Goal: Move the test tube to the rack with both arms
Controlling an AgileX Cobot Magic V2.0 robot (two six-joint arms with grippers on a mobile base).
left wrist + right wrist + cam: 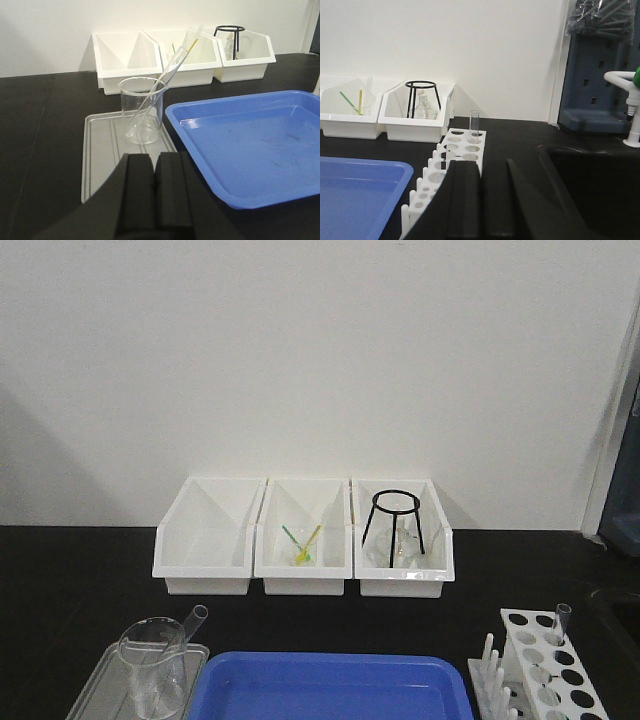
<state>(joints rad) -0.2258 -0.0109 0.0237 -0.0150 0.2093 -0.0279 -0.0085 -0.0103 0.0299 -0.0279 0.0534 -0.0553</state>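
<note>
Black bench (80,570) meets a plain white wall (300,340), and three white bins stand side by side along that wall. The left bin (205,540) shows only its sloped divider. The middle bin (300,555) holds yellow and green sticks (303,540). The right bin (400,565) holds a black wire tripod (396,510) over a small glass flask (423,107).

Nearer to me, a blue tray (330,685) lies at the centre of the bench. Just to its left is a clear ribbed tray (100,150) carrying a glass beaker (142,112). The test tube (165,80) leans inside the beaker, round bottom down on the beaker's floor and open end sticking out past the rim towards the bins.

The white rack (445,155) stands on the blue tray's right, its pegs on the tray side. A second test tube (474,122) stands upright in a far hole of the rack.

To the right of the rack the bench drops into a dark sink (590,175). Behind the sink are a blue pegboard panel (590,75) and a white tap (632,100) with a green knob.

My left end effector (155,162) hangs low before the clear tray, fingers together on nothing. My right end effector (481,167) sits just in front of the rack, fingers likewise pressed together and empty.
</note>
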